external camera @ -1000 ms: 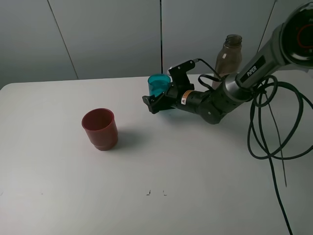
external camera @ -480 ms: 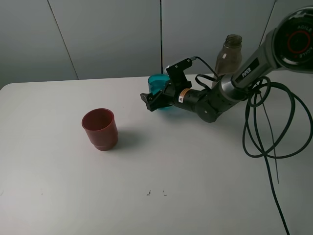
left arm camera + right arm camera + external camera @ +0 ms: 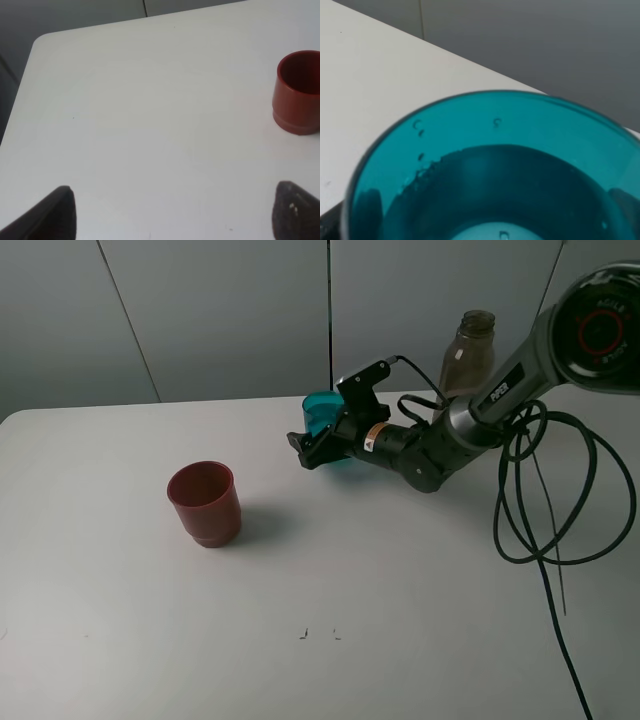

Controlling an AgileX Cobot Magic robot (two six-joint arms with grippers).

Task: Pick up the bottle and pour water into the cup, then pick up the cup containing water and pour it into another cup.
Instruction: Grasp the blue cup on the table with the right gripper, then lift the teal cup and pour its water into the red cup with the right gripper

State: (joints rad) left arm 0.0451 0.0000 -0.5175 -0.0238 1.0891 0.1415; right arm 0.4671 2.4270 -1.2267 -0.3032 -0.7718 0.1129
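The teal cup (image 3: 322, 408) stands on the white table at the back centre, with water in it. It fills the right wrist view (image 3: 495, 150). My right gripper (image 3: 318, 440) reaches in from the right, one finger on each side of the cup. Whether its pads press the wall is not visible. The grey-brown bottle (image 3: 468, 352) stands upright behind the right arm. The other cup, red-brown and squat (image 3: 205, 502), stands alone at the left, and also shows in the left wrist view (image 3: 299, 92). My left gripper (image 3: 177, 212) hangs open over bare table, away from that cup.
The right arm's black cables (image 3: 540, 510) loop over the table's right side. The table (image 3: 350, 590) ends at a rounded corner at the far left (image 3: 42, 42). A grey wall panel stands behind.
The right gripper has slid a little further left around the teal cup, and its jaws have drawn in toward the cup's sides. Cup, bottle and red-brown cup have stayed put.
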